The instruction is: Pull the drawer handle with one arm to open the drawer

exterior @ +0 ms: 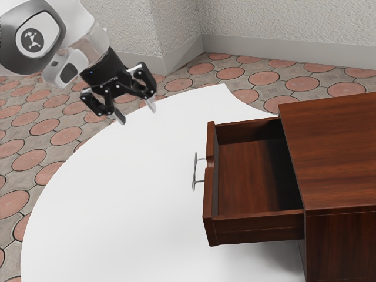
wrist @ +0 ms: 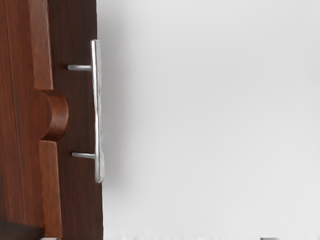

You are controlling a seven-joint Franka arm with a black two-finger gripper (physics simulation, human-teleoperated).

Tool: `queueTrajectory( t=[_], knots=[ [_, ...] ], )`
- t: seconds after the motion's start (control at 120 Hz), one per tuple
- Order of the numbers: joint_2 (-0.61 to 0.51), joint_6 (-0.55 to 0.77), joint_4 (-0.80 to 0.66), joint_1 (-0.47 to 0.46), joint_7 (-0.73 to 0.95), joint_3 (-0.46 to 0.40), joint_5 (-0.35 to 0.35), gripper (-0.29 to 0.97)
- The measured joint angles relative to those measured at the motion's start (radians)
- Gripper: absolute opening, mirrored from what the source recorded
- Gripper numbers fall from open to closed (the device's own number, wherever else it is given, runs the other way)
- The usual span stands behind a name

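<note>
A dark wooden cabinet [exterior: 329, 147] stands on the white table [exterior: 117, 223] at the exterior view's right. Its drawer [exterior: 252, 176] is pulled well out, with its bare inside showing. A slim metal handle [exterior: 195, 171] sticks out of the drawer front [exterior: 208, 176]. My black gripper [exterior: 136, 111] hangs open above the table, well to the left of the handle and apart from it, with nothing between its fingers. In the wrist view the handle [wrist: 98, 110] runs along the drawer front [wrist: 75, 165], held off it by two short posts.
The round white table's edge [exterior: 53, 182] curves off at the exterior view's left, over a tiled floor [exterior: 35, 135]. A textured wall [exterior: 264, 20] rises behind. White tabletop [wrist: 210, 120] spreads beside the handle in the wrist view.
</note>
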Motion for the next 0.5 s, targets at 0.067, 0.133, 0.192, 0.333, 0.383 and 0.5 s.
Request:
queueTrajectory(
  t=[0.067,0.133,0.192,0.333,0.383,0.5],
  knots=[
    [0.036,-0.095,0.066,0.008,-0.099,-0.002,0.056,0.54],
    [0.065,-0.177,0.101,0.017,-0.215,-0.002,0.099,0.58],
    [0.085,-0.231,0.127,0.020,-0.321,-0.003,0.121,0.60],
    [0.096,-0.312,0.159,0.019,-0.559,0.010,0.134,0.64],
    [0.096,-0.330,0.160,0.030,-0.641,0.009,0.136,0.65],
    [0.098,-0.358,0.161,0.039,-0.803,0.009,0.138,0.66]
  ],
)
